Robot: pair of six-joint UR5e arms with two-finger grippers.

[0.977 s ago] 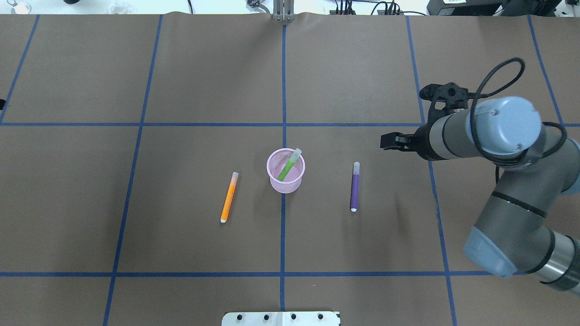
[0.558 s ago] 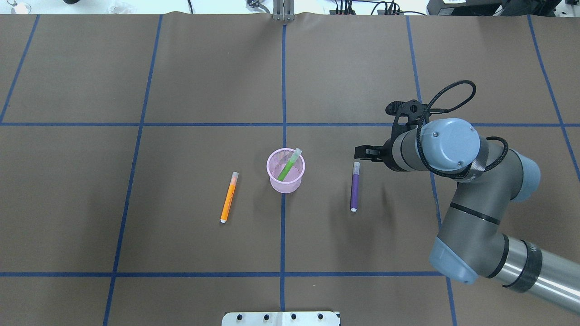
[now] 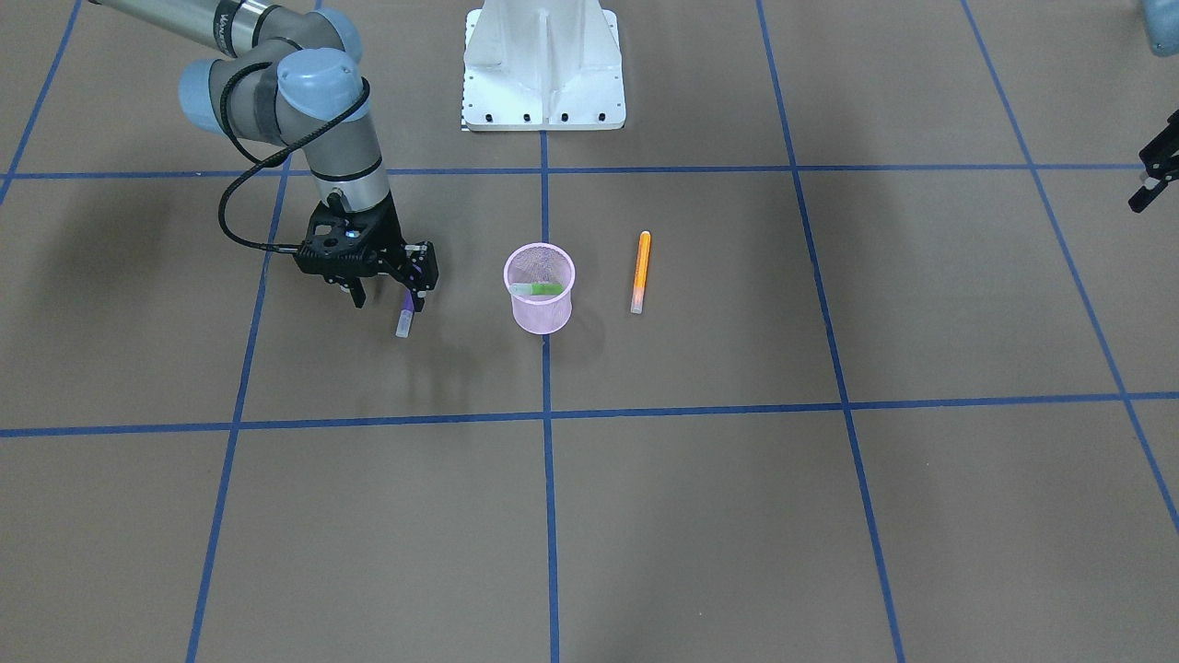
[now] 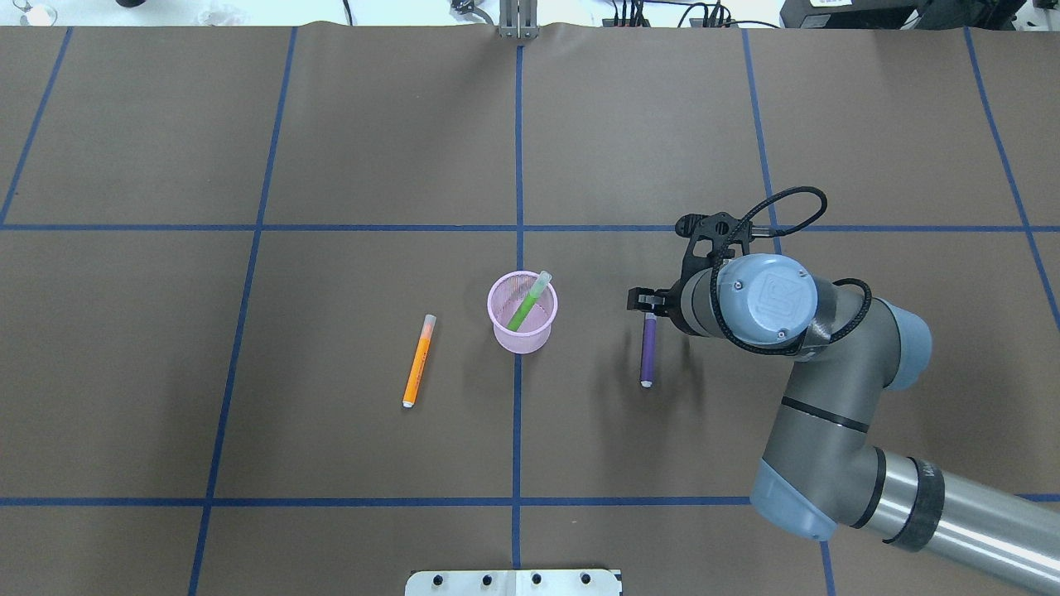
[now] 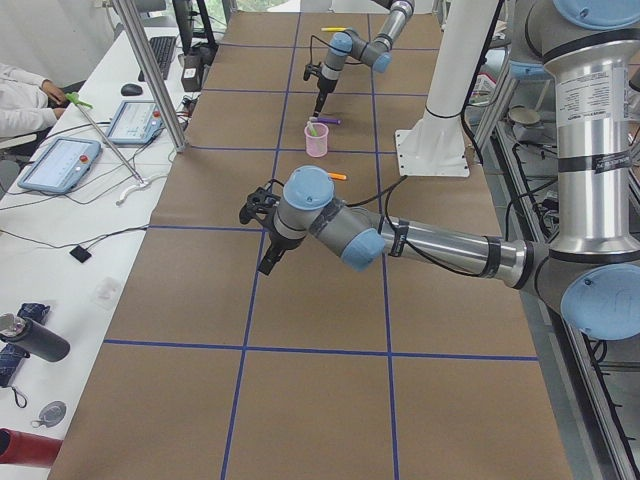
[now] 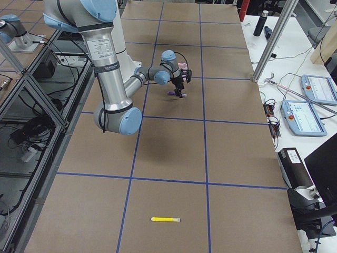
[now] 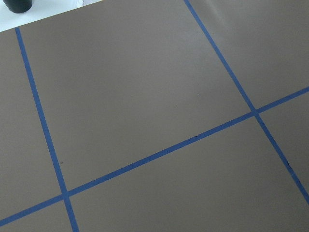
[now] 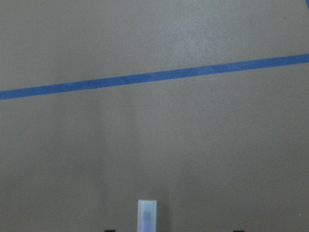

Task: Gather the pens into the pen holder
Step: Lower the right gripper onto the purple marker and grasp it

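Note:
The pink mesh pen holder [image 4: 522,335] [image 3: 539,313] stands at the table's middle with the green pen [image 4: 523,310] leaning inside it. The orange pen [image 4: 418,362] [image 3: 640,267] lies flat to its left in the overhead view. The purple pen [image 4: 648,352] lies flat to its right. My right gripper [image 4: 650,302] [image 3: 387,296] is open and low over the purple pen's capped end; the pale cap [image 8: 147,215] shows between the fingers in the right wrist view. My left gripper [image 3: 1151,180] [image 5: 265,262] is open and empty, far off at the table's left.
The white robot base plate [image 4: 513,582] sits at the near table edge. Blue tape lines cross the brown table cover [image 4: 373,149]. A yellow stick [image 6: 166,219] lies alone near the table's right end. Operators' desks with tablets [image 5: 60,165] stand beyond the far edge.
My right arm has swung left and down from the right side until its open gripper is over the purple pen's capped end. The pens and holder have not moved.

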